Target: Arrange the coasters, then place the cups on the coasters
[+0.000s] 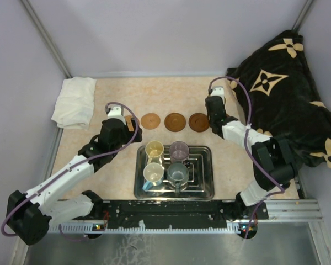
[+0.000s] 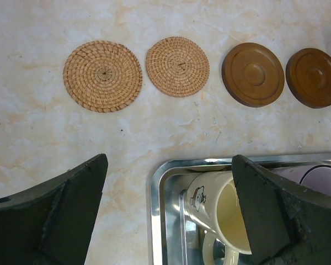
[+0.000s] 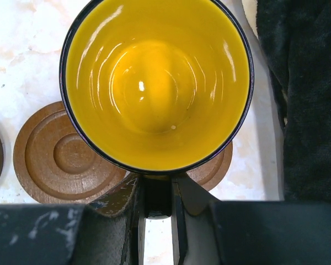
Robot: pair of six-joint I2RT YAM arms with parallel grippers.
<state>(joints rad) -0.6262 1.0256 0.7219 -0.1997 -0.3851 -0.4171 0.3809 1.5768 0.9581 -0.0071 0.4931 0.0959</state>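
Along the table runs a row of coasters: two woven ones (image 2: 102,75) (image 2: 177,66), then dark wooden ones (image 2: 253,74) (image 2: 313,77) (image 1: 198,122). My right gripper (image 3: 157,190) is shut on the handle of the orange-yellow cup (image 3: 157,83), which hangs over the rightmost coaster (image 3: 212,165), next to another coaster (image 3: 60,160). My left gripper (image 2: 170,165) is open over the tray's far left corner, beside the cream-yellow cup (image 2: 218,212). The purple (image 1: 179,149), white (image 1: 153,173) and grey (image 1: 177,173) cups stand in the tray.
The metal tray (image 1: 207,190) sits at the near middle between the arms. A folded white cloth (image 1: 74,102) lies at the far left. A black patterned blanket (image 1: 287,105) fills the far right, close to the right arm.
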